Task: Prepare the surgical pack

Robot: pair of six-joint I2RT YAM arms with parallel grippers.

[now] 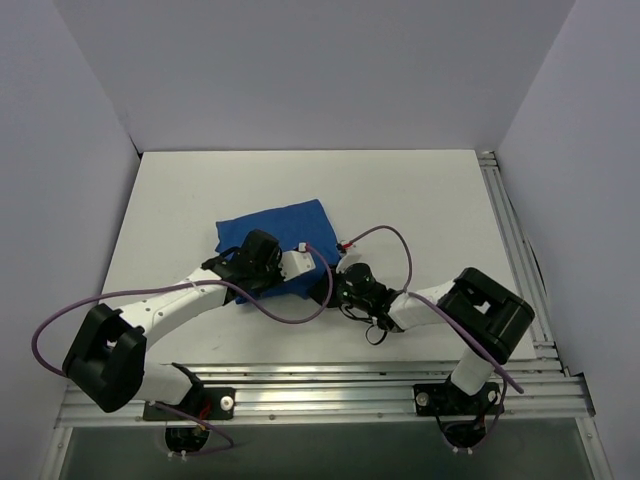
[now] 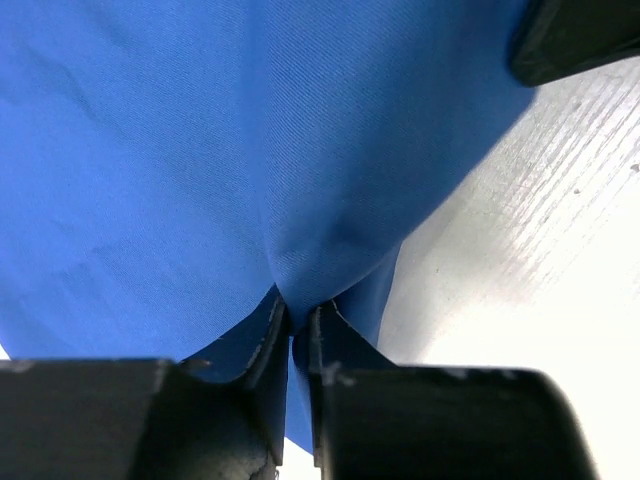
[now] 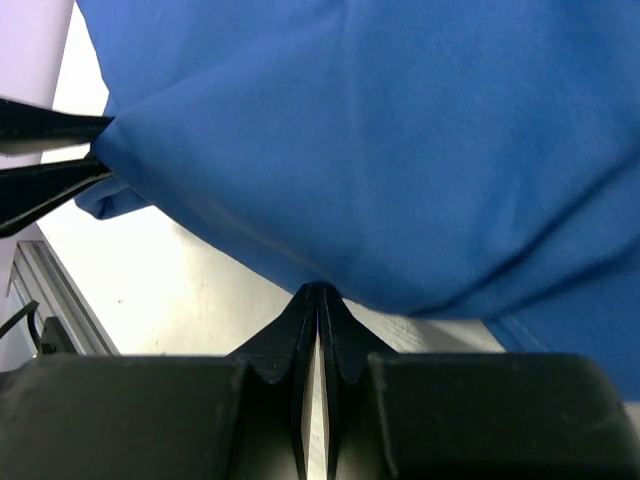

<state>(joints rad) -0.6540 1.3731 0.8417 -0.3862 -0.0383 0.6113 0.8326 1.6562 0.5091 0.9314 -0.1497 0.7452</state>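
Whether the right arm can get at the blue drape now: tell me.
Probably yes. The right end effector sits at the edge of the blue drape, nothing between them. Its jaws are shut, so it must open. The left end effector pinches a fold.

blue parcel [image 1: 275, 232]: inside hidden | near edge under left arm [image 1: 190, 295] | cropped by both wrist views' edges

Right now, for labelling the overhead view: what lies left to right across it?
Left arm's black elbow block → blue parcel → right gripper → right arm's black elbow block → side rail.
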